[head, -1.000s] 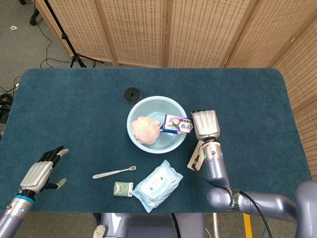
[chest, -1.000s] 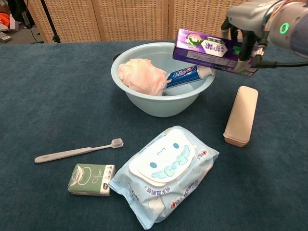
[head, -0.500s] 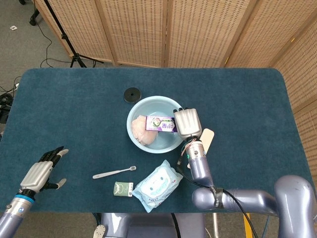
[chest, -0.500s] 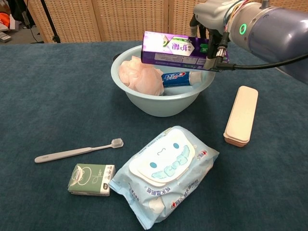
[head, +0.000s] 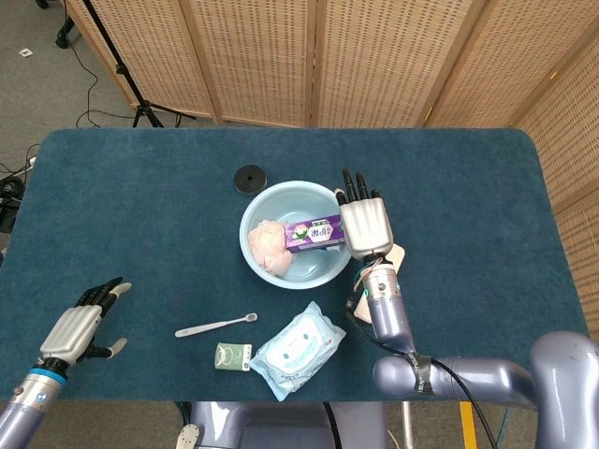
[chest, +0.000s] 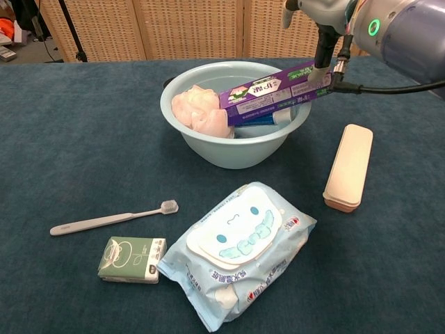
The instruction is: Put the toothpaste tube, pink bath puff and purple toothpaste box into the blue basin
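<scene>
Nearest the robot, a soft crinkled pack of wet wipes (chest: 240,254), pale blue with a cartoon face on its flap, lies on the dark teal felt of the table (chest: 83,125), with a small green-and-white box (chest: 132,259) just to its left and a slim white toothbrush (chest: 111,218) a little beyond that. Off to the right rests a long, rounded beige case (chest: 349,166) of smooth plastic. The left hand (head: 80,325) sits low at the table's near left corner, holding nothing, its dark fingers spread. Further in stands the blue basin (chest: 208,142), a round, glossy plastic bowl. Inside it the pink bath puff (chest: 196,111) bunches up in frilly mesh on the left, and the toothpaste tube (chest: 268,119) shows only as a blue strip with a white cap under the box. The purple toothpaste box (chest: 274,92), a long cardboard carton, lies slanted across the basin, its left end down against the puff and its right end propped on the right rim. The right hand (head: 365,224) is over that rim with its fingers straightened out and parted, clutching nothing; half a second ago it was carrying the box level above the bowl, so the box has dropped into the basin and the hand has let go. Beyond the basin a small black disc (head: 250,178) lies flat on the felt.
</scene>
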{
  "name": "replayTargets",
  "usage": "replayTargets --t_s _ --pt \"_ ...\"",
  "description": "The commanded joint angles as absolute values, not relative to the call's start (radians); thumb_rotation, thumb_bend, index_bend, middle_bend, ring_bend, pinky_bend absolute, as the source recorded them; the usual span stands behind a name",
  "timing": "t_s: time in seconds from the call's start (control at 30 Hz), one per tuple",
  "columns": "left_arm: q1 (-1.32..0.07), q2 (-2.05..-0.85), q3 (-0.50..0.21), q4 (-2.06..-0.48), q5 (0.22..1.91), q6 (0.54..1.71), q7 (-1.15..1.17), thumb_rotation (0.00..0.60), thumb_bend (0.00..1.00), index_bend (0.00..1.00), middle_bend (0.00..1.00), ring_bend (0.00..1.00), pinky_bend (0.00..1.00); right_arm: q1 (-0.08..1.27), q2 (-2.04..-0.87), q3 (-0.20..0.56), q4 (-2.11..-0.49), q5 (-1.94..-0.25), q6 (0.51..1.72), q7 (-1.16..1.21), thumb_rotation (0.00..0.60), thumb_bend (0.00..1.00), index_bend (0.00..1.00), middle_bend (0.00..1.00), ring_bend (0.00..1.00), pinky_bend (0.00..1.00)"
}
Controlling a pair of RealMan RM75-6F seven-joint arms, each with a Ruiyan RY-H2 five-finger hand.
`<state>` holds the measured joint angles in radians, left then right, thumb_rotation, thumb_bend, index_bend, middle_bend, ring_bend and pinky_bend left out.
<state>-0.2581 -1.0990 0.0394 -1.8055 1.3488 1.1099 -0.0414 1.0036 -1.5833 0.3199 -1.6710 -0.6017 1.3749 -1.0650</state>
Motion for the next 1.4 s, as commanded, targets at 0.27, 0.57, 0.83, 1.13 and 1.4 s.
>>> replayTargets --t_s 0.27,0.57,0.83,1.13,1.4 --pt "-0.256 -1.105 0.043 -1.807 1.354 1.116 -0.025 0.600 0.30 0.00 0.00 0.00 0.05 0.891 -1.434 0.270 -1.800 -0.613 1.451 -1.038 0.600 0.14 0.20 0.00 0.00 0.21" --pt "-0.253 -1.117 0.047 -1.810 1.357 1.125 0.009 0.600 0.29 0.00 0.00 0.00 0.05 0.718 -1.263 0.146 -1.945 -0.691 1.477 -0.905 0.600 0.12 0.07 0.00 0.00 0.02" --pt "-0.248 -1.130 0.047 -1.809 1.361 1.141 0.035 0.600 0.29 0.00 0.00 0.00 0.05 0.560 -1.187 0.027 -1.927 -0.850 1.482 -0.703 0.600 0.00 0.00 0.00 0.00 0.00" --pt "-0.237 -1.143 0.044 -1.804 1.374 1.175 0.060 0.600 0.29 0.00 0.00 0.00 0.05 0.410 -1.134 -0.070 -1.926 -1.014 1.529 -0.578 0.600 0.00 0.00 0.00 0.00 0.00" --pt "-0.229 -1.155 0.034 -1.791 1.370 1.202 0.084 0.600 0.29 0.00 0.00 0.00 0.05 0.302 -1.141 -0.114 -1.848 -1.139 1.554 -0.466 0.600 0.00 0.00 0.00 0.00 0.00"
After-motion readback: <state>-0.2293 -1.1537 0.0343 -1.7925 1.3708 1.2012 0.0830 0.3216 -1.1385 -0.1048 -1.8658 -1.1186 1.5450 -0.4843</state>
